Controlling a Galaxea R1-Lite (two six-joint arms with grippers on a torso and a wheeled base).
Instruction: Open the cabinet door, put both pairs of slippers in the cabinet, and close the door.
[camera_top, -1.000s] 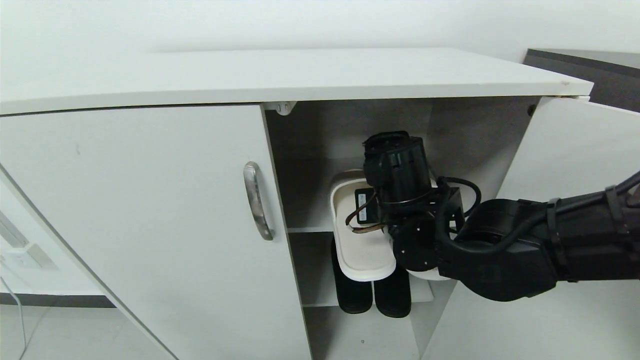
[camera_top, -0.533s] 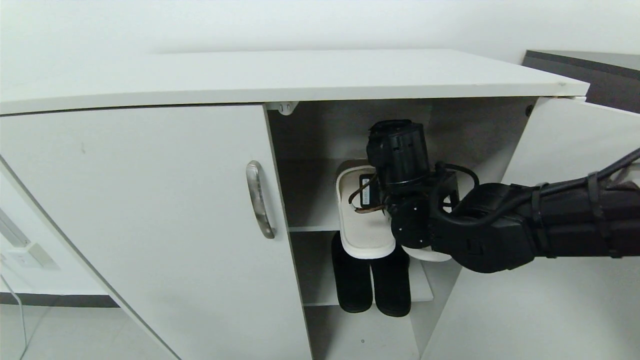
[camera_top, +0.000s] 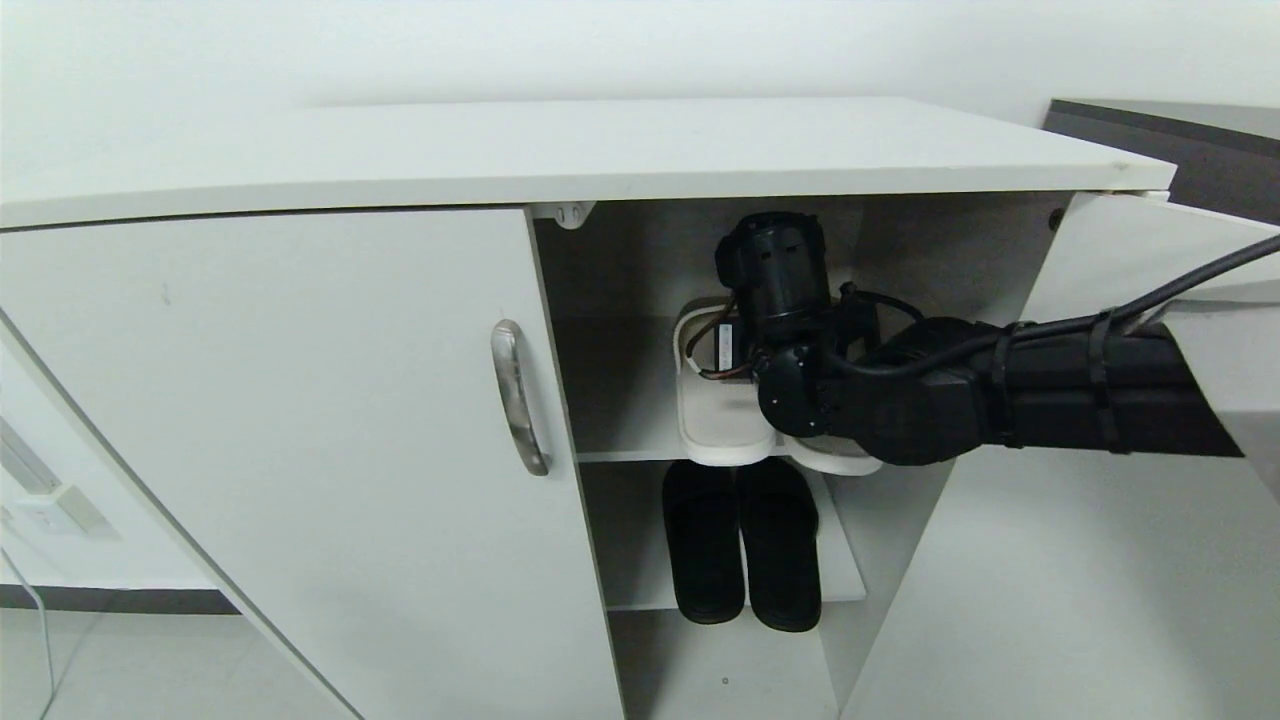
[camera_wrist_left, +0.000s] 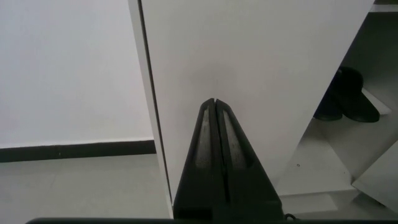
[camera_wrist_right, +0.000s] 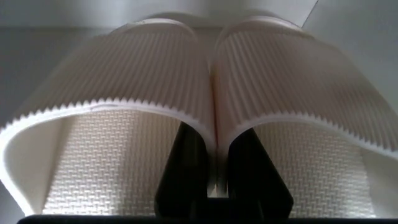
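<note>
Your right gripper (camera_wrist_right: 214, 186) is clamped on the white slippers (camera_wrist_right: 205, 81). Its two fingers (camera_wrist_right: 181, 165) run under the straps and pinch the pair's adjoining inner edges together. You hold the white slippers (camera_top: 722, 425) inside the cabinet (camera_top: 600, 150), over the upper shelf (camera_top: 620, 400), with their heels at its front edge. You cannot tell whether they rest on it. The black slippers (camera_top: 740, 545) lie side by side on the lower shelf (camera_top: 630, 560), heels just past its edge. The right door (camera_top: 1080, 580) stands open and the left door (camera_top: 300, 420) is closed. Your left gripper (camera_wrist_left: 214, 134) is clenched on nothing, its fingers pressed together, pointing at the left door's face.
</note>
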